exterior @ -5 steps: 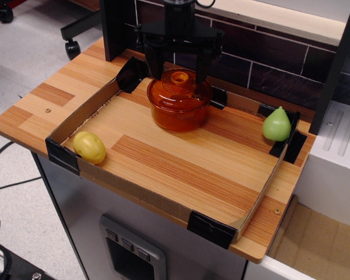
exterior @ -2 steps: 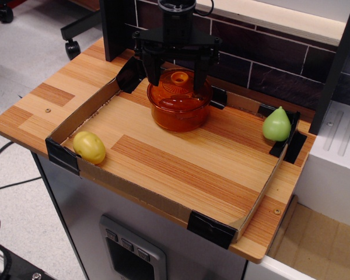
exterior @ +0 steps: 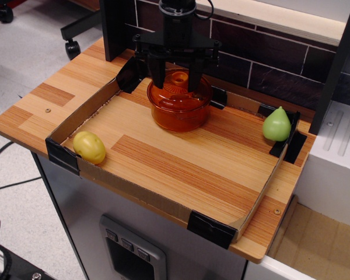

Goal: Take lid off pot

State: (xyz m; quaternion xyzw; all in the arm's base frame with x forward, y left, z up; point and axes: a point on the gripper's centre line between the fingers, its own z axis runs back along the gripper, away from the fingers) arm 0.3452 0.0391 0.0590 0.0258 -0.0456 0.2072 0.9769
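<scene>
Upper centre of the frame: the orange lid (exterior: pixel 179 87) sits on the pot (exterior: pixel 180 111) — its knob between the black gripper (exterior: pixel 177 80) fingers, close on either side — grip contact cannot be told.

The wooden table (exterior: pixel 181 160) filled the middle of the frame, edged by a low cardboard border (exterior: pixel 81 114). On it stood the orange pot (exterior: pixel 179 111) at upper centre, a yellow potato (exterior: pixel 89 147) at left and a green pear (exterior: pixel 276 125) at right.
</scene>
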